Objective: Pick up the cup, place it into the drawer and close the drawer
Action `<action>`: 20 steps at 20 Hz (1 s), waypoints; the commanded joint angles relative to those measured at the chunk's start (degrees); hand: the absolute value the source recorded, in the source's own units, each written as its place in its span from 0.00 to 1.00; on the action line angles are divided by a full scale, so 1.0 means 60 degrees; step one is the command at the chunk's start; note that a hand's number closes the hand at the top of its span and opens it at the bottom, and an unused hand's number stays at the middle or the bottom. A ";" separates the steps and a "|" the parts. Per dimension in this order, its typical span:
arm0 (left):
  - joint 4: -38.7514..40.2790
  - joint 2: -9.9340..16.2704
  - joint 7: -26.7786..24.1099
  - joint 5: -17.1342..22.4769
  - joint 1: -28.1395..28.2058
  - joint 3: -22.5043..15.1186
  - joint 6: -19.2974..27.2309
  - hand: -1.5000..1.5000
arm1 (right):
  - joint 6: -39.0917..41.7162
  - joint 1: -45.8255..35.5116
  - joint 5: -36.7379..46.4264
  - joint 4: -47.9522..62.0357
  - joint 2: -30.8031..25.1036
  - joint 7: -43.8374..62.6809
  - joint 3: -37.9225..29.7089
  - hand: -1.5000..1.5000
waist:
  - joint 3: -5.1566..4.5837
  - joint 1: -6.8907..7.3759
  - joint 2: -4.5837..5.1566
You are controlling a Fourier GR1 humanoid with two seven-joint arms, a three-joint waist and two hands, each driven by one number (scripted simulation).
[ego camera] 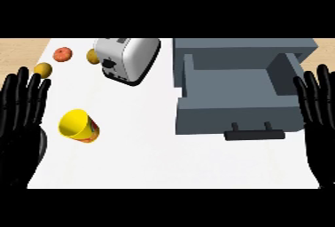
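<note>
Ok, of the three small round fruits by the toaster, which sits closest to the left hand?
The yellow fruit, just off the left hand fingertips; the orange-red fruit and toaster-side fruit lie farther back.

Worktop (pixel 163 164) seen from above. The cup (pixel 78 126) stands upright at the left, mouth up. Behind it stands a toaster (pixel 126 59), with three fruits (pixel 63 54) (pixel 93 56) (pixel 43 69) to its left near the far corner. At the right, the drawer (pixel 239 95) is pulled out from its cabinet (pixel 245 51), handle (pixel 255 134) nearest the viewer. The left hand (pixel 20 119) and right hand (pixel 319 119) rest at the side edges.
</note>
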 commanded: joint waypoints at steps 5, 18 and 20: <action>0.1181 0.1173 -0.0858 0.2194 -0.0297 0.1817 -0.1722 0.00 | 0.0028 0.0565 0.0431 -0.0162 0.0270 -0.0705 0.0361 0.00 | 0.0196 0.0256 0.0284; 0.4474 0.1274 -0.0052 0.3591 -0.0957 0.3025 -0.1649 0.00 | 0.0929 -0.1379 -0.0247 0.1640 -0.0436 0.1042 0.0070 0.00 | 0.0198 0.0306 0.0291; 0.5433 0.1353 -0.0828 0.3474 -0.0641 0.3177 -0.2166 0.00 | 0.1121 -0.1208 -0.0658 0.1321 -0.0647 0.1144 -0.0355 0.00 | 0.0196 0.0280 0.0289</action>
